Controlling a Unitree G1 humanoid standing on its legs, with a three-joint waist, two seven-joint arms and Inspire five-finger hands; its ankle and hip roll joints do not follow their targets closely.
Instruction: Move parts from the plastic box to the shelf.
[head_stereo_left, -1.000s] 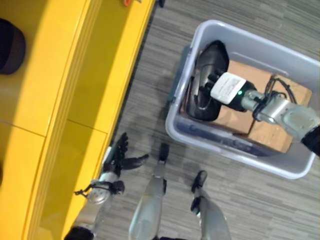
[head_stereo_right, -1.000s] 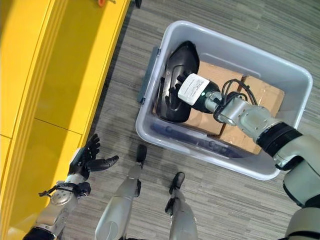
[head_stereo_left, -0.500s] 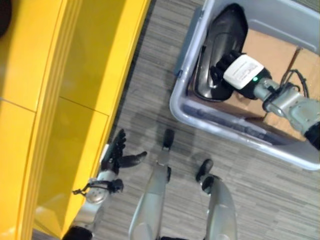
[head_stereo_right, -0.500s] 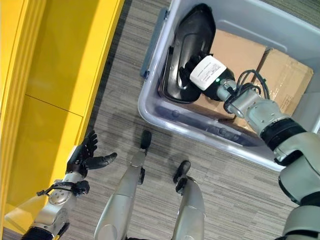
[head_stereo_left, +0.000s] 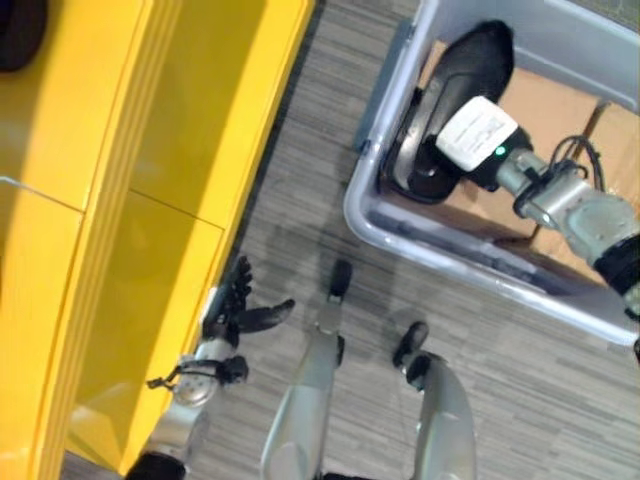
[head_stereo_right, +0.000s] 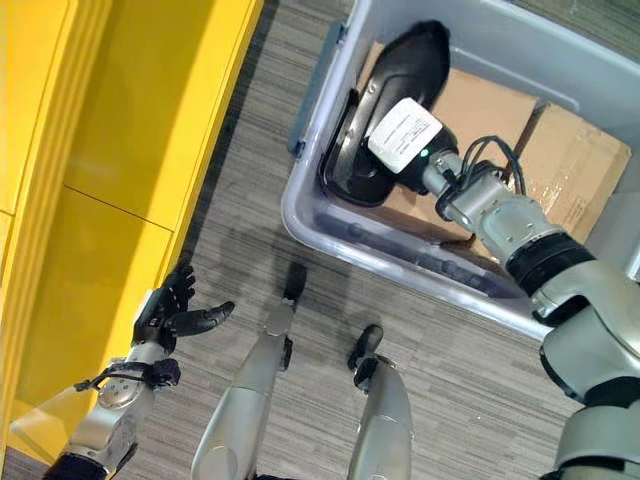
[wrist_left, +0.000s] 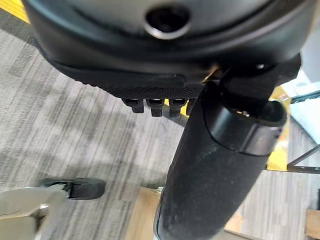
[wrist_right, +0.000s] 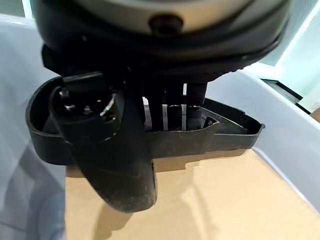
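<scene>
A black plastic shell part (head_stereo_left: 480, 55) lies at the left end of the grey plastic box (head_stereo_left: 400, 232), on brown cardboard (head_stereo_left: 560, 110). My right hand (head_stereo_left: 475, 130), with a white cover on its back, sits on the part. In the right wrist view its fingers (wrist_right: 172, 107) reach over the part's rim (wrist_right: 220, 135) and the thumb (wrist_right: 115, 150) is still off the outer side, the hand closing on the rim. My left hand (head_stereo_left: 235, 312) hangs open beside the yellow shelf (head_stereo_left: 150, 200), fingers spread and holding nothing; its thumb (wrist_left: 220, 170) stands out above the floor.
The yellow shelf runs along the left, with a dark object (head_stereo_left: 20, 30) on it at the top corner. Grey striped carpet (head_stereo_left: 300, 180) lies between the shelf and the box. The box's pale wall (wrist_right: 280, 130) rises close behind the part.
The whole picture has shifted, so the camera moved. My right hand stays on the black part in the box. The left hand keeps its place by the shelf.
</scene>
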